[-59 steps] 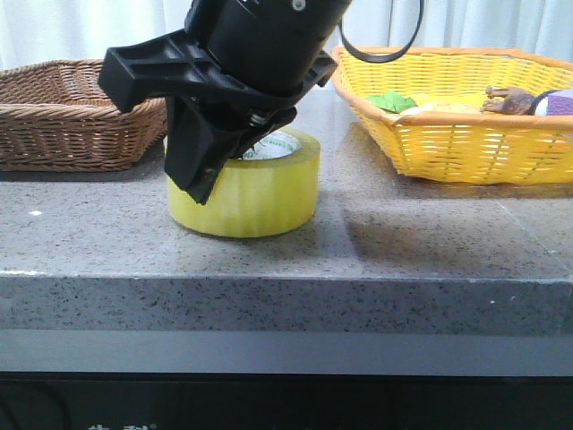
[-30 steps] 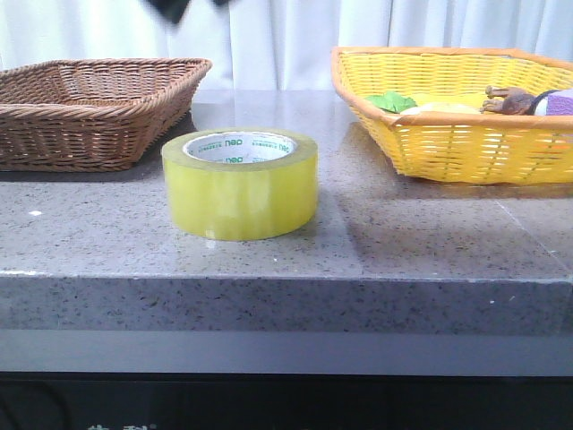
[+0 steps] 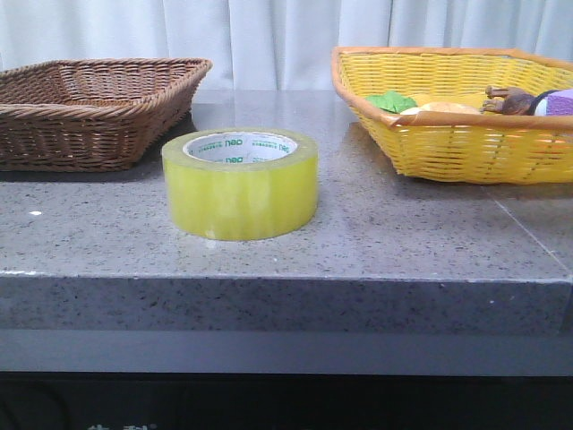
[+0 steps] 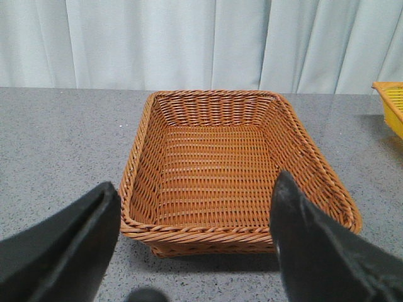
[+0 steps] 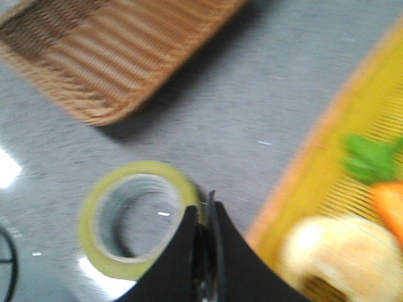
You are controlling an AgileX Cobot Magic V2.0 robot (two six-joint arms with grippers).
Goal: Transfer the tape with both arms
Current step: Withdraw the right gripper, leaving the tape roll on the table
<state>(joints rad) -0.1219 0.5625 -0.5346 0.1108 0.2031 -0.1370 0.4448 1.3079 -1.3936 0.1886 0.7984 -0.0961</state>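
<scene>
On the left, the left hand (image 4: 195, 245) hangs with its fingers wide apart, holding nothing and facing the brown basket (image 4: 233, 170), with no tape in its own view. The tape (image 3: 240, 184) stands flat on the desk (image 3: 403, 242) between that basket and the yellow basket (image 3: 466, 107), its hollow core pointing straight up. The right hand (image 5: 204, 251), fingers pressed together and empty, looks down on the roll from above in a blurred view, so it is probably the nearer hand.

A staged test bench: speckled stone counter (image 3: 376, 242), white curtain (image 3: 269, 36), wicker baskets (image 3: 89, 107).
</scene>
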